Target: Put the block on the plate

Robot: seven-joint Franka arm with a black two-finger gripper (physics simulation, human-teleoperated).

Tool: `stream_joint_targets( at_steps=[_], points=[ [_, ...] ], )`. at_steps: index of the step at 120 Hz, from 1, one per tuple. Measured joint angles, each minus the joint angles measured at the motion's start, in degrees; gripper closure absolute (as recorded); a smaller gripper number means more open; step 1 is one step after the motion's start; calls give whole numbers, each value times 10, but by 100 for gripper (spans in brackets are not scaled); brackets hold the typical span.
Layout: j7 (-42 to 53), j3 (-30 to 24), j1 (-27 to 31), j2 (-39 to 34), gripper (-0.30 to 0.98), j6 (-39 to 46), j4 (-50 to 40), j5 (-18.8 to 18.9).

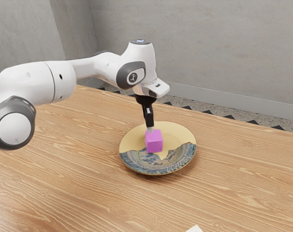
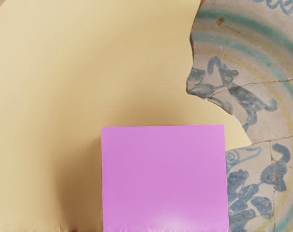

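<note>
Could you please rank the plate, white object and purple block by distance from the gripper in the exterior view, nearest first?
1. Purple block, at the gripper's tip.
2. Plate, beneath the block.
3. White object, at the exterior view's lower edge.

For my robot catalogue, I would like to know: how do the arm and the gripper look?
The arm is glossy white, with rounded, tube-like segments and dark gray rings at some joints. Toward its far end, a gray oval band surrounds a white cap with a small dark round emblem. The gripper is black and slender.
</note>
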Motion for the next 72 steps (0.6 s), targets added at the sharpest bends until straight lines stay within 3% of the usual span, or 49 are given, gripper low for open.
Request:
stream_joint_targets(
  at_steps=[32, 72],
  points=[
    [-5, 33, 5, -165, 1, -57, -24, -19],
    [9, 48, 13, -208, 0, -139, -18, -64]
  ],
)
